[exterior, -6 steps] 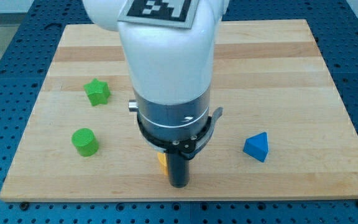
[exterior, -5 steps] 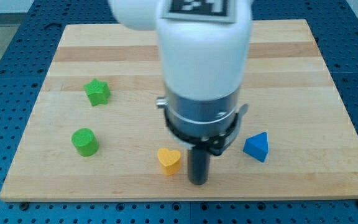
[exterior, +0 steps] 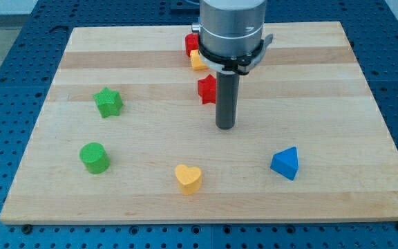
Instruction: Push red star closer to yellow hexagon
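The red star [exterior: 206,90] lies on the wooden board [exterior: 323,83] just above centre, partly hidden by my rod. My tip [exterior: 225,127] rests on the board just below and to the right of the red star. The yellow hexagon [exterior: 197,61] sits higher up near the view's top, partly hidden by the arm, a short gap above the red star. Another red block [exterior: 191,43] touches the yellow hexagon from above; its shape is unclear.
A green star [exterior: 108,102] is at the left. A green cylinder [exterior: 94,157] is at the lower left. A yellow heart [exterior: 188,178] is near the bottom centre. A blue triangular block [exterior: 285,163] is at the lower right.
The arm has moved from the bottom edge by the yellow heart up the board to the red star, uncovering the heart and the blocks near the top.
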Controlling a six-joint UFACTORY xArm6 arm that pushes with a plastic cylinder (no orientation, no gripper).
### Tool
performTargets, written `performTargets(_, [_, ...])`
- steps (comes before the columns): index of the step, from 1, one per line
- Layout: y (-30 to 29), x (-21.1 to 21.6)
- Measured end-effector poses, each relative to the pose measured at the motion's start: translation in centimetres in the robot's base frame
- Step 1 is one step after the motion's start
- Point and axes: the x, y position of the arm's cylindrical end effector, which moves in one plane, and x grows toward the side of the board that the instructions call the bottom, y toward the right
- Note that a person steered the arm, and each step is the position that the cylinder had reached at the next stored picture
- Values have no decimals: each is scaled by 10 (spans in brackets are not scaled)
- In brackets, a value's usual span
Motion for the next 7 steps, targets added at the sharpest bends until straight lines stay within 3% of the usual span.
performTargets(5, [-63,-65])
performTargets(7, [-64,-46])
